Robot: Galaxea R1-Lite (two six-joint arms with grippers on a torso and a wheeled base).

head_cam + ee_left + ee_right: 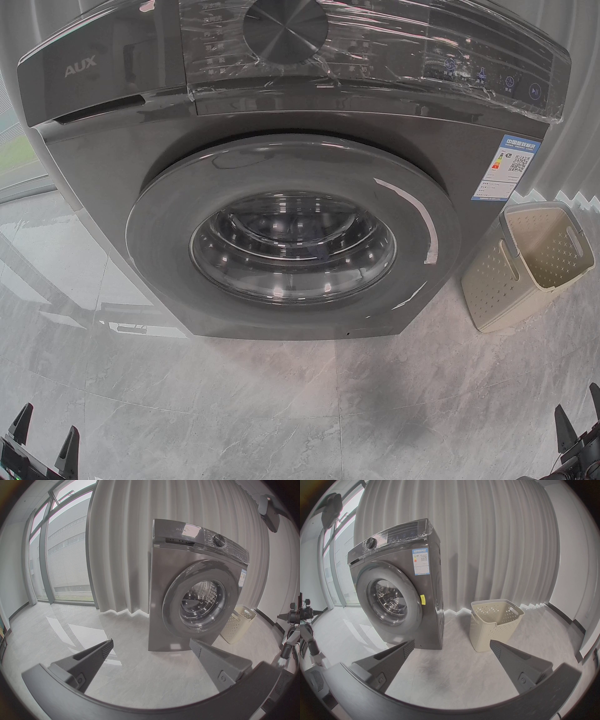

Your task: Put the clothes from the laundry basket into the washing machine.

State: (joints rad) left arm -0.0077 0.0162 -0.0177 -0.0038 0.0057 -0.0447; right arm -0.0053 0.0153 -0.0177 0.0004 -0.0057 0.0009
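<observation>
Grey floor tiles (250, 400) carry the washer (94, 162), its door (294, 250) shut, with the basket (494, 281) just beside it on our right. We see no clothes in the basket and cannot tell what the drum holds, so we judge the loading either finished or not begun. Our left hand (49, 428) and right hand (576, 400) hang low, both spread wide and empty, well apart from basket and washer
</observation>
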